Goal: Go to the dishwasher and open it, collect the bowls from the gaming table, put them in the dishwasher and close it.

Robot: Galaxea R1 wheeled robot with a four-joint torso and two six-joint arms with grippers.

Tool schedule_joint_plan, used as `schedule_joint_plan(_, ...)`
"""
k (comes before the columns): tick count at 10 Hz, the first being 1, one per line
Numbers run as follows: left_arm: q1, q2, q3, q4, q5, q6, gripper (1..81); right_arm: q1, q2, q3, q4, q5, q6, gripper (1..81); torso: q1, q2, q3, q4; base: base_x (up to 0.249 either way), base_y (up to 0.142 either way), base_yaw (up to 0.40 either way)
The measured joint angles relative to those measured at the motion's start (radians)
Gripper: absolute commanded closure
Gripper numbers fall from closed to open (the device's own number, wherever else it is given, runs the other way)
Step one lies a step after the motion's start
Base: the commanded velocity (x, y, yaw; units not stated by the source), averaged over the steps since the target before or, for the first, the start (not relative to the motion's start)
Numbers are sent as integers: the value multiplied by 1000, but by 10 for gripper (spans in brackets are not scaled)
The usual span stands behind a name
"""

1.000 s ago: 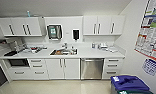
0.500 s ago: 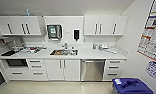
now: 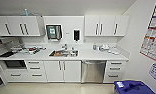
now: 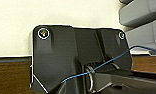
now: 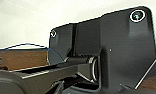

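Head view: I face a kitchenette wall. The dishwasher [image 3: 93, 71] sits under the counter [image 3: 89, 54], right of centre, its steel door shut and its bar handle along the top edge. To its left is a pair of white cabinet doors [image 3: 62, 71] below the sink [image 3: 63, 53], which holds some items I cannot identify; a tap [image 3: 64, 46] stands behind the sink. To the right of the dishwasher is a stack of drawers [image 3: 115, 71]. Further left are more drawers [image 3: 35, 70] and a dark built-in oven [image 3: 14, 64]. The counter's left end carries clutter [image 3: 26, 49] too blurred to name; small white items [image 3: 107, 48] lie on its right end. Wall cabinets [image 3: 17, 25] hang to the left and more [image 3: 106, 25] to the right; between them are a paper dispenser [image 3: 53, 32] and a dark soap dispenser [image 3: 76, 34]. A poster [image 3: 152, 40] hangs on the right wall. A blue bin [image 3: 132, 87] stands at the lower right.

Left wrist view: my dark plate, with a blue cable [image 4: 106, 63] running across it. Behind are a pale wall, a brown floor [image 4: 11, 77] and grey upholstered seating [image 4: 141, 22]. I cannot tell how my left jaws stand.

Right wrist view: my plate and bar again, before a pale wall and brown floor [image 5: 21, 58]. I cannot tell how my right jaws stand, or whether they hold anything.
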Motion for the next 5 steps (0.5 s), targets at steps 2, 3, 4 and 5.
schedule_joint_plan(2, 1, -2, 0, 0, 0, 0, 10, 1, 1, 0, 0, 0, 0, 10, 0, 0, 0, 0, 144, 0, 0)
schedule_joint_plan(3, 1, -3, 0, 0, 0, 0, 10, 1, 2, 0, 0, 0, 0, 10, 0, 0, 0, 0, 145, 0, 0)
schedule_joint_plan(4, 0, -2, 0, 0, -1, 0, 10, 2, 1, 0, 0, 0, 0, 10, 0, 0, 0, 0, 146, 0, 0)
schedule_joint_plan(5, 0, -3, 0, 0, -1, 0, 10, 2, 1, 0, 0, 0, 0, 10, 0, 0, 0, 0, 149, 0, 0)
